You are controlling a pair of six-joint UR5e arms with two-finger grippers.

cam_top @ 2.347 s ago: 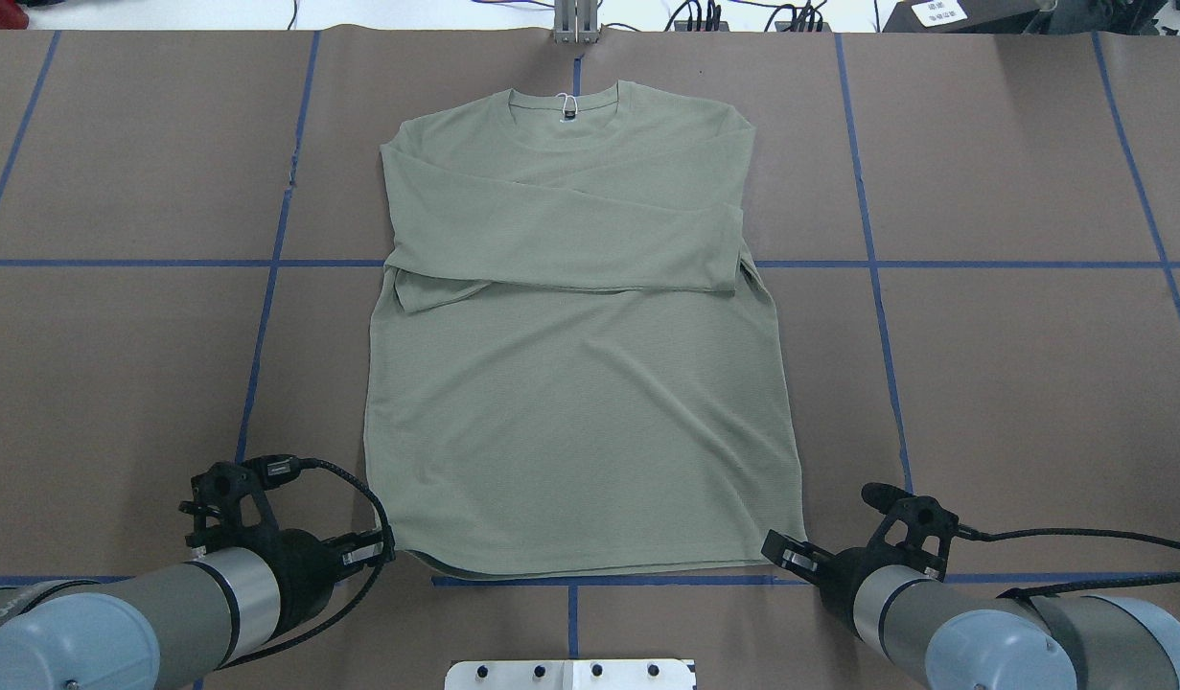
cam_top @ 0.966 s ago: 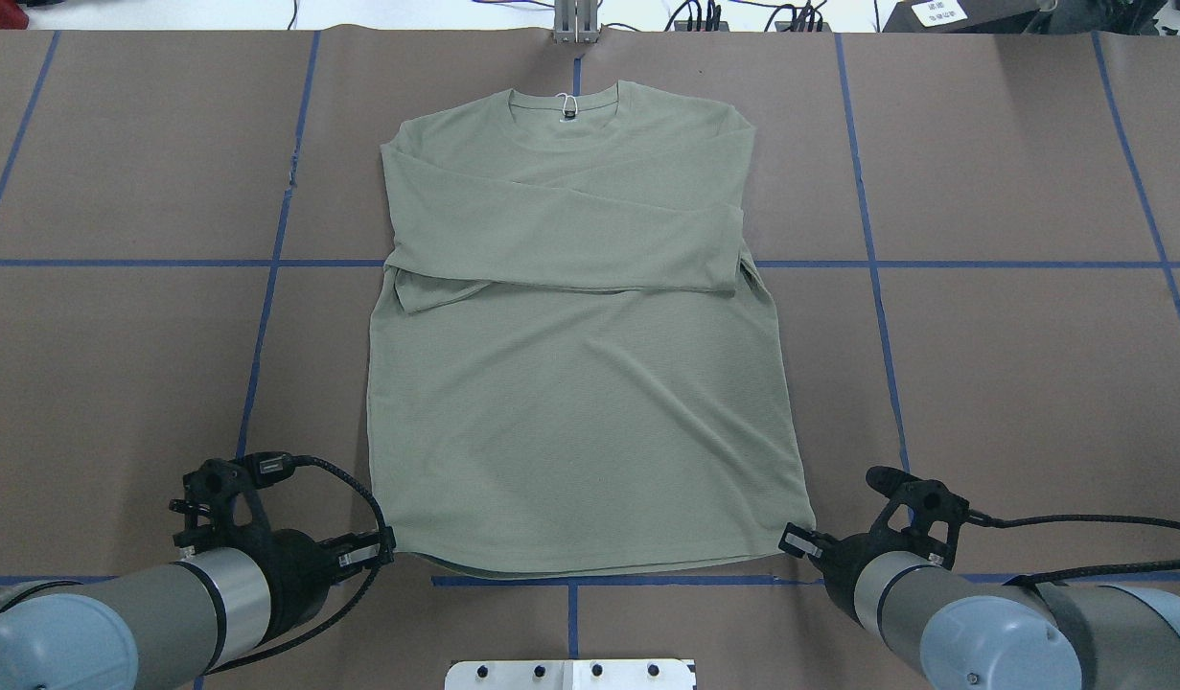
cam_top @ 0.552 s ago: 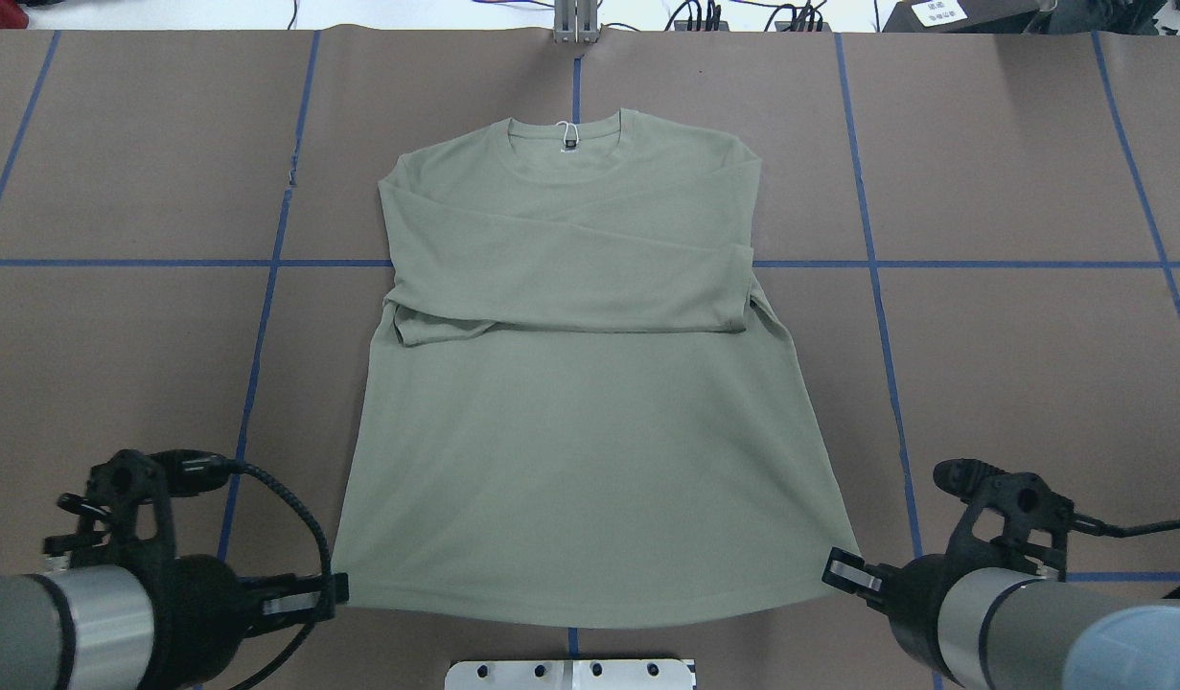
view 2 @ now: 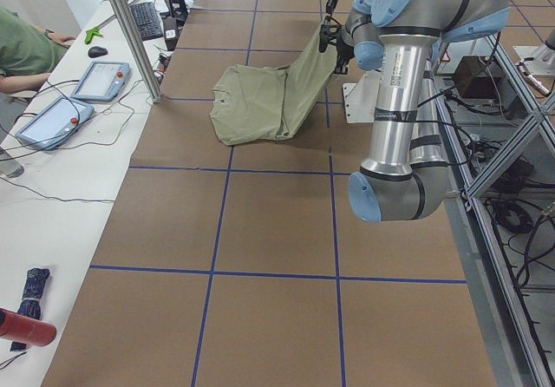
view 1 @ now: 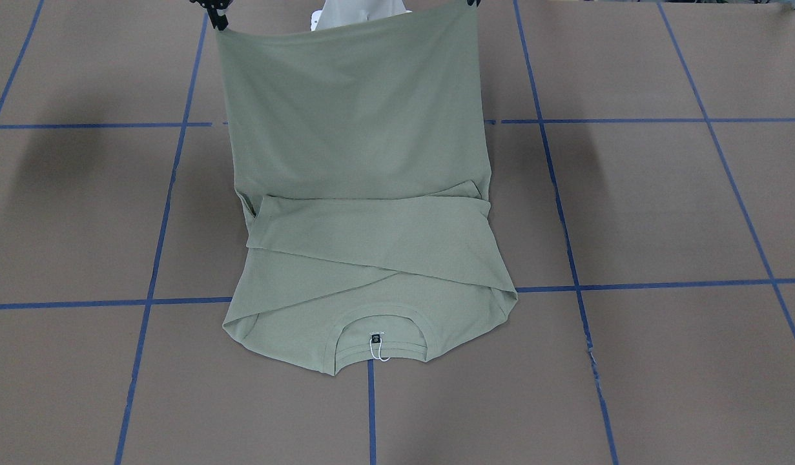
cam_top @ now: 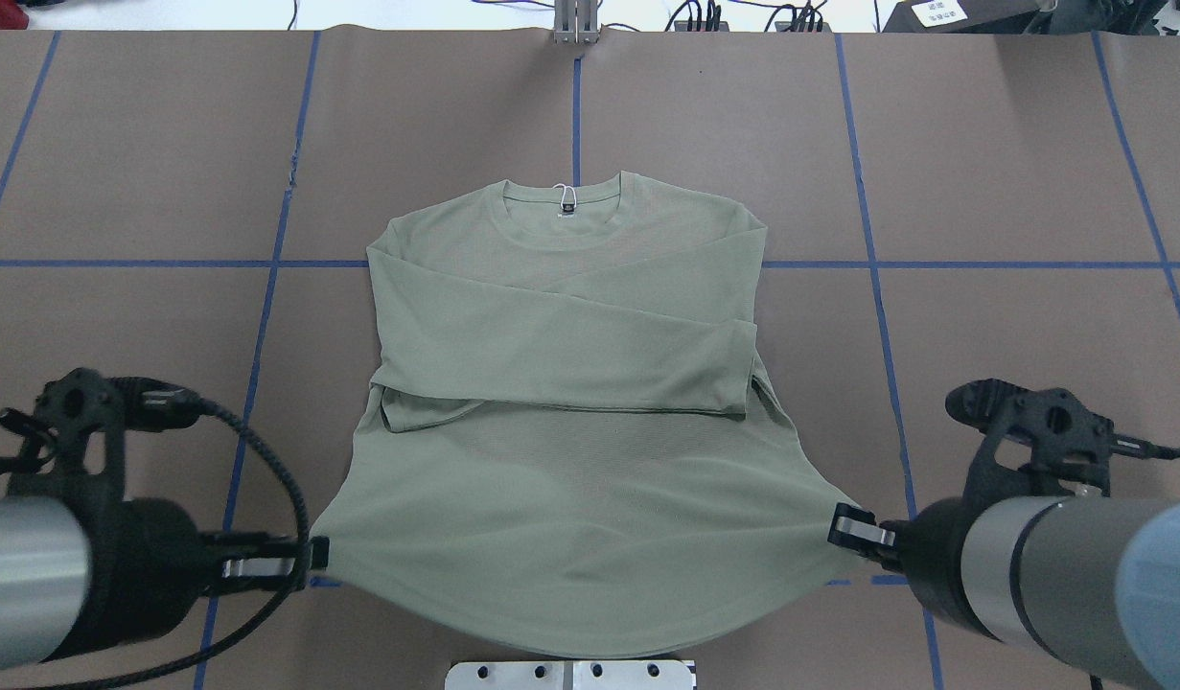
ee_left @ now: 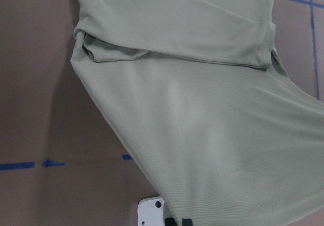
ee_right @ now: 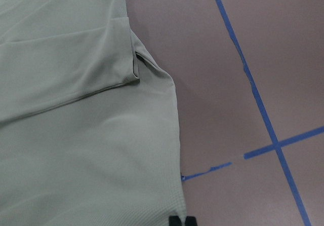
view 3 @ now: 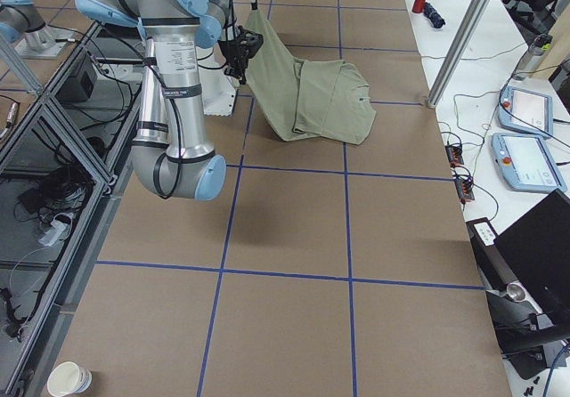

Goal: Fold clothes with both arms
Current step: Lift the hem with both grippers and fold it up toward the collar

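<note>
Because each arm pinches 1 bottom corner of the shirt [cam_top: 570,479], the cloth hangs between the 2 sets of jaws like a hammock. The left arm [cam_top: 43,585] has its jaws closed tight on 1 corner, and the right arm [cam_top: 1021,575] has its jaws closed tight on the other. Between the jaws the hem [cam_top: 570,640] sags a bit, as soft cloth does. The jaws are up in the air, so the bottom half slopes down from them to the desk [cam_top: 1030,172]. Far from the jaws, the top half lies flat, with the 2 sleeves [cam_top: 570,345] folded across the chest and the neck [cam_top: 563,196] at the far end. I think the corners are held wide apart so the cloth is smooth, with no creases. The next job is likely to carry the hem over the sleeves and lay it near the neck. If 1 side goes faster, the fold could end up crooked.
</note>
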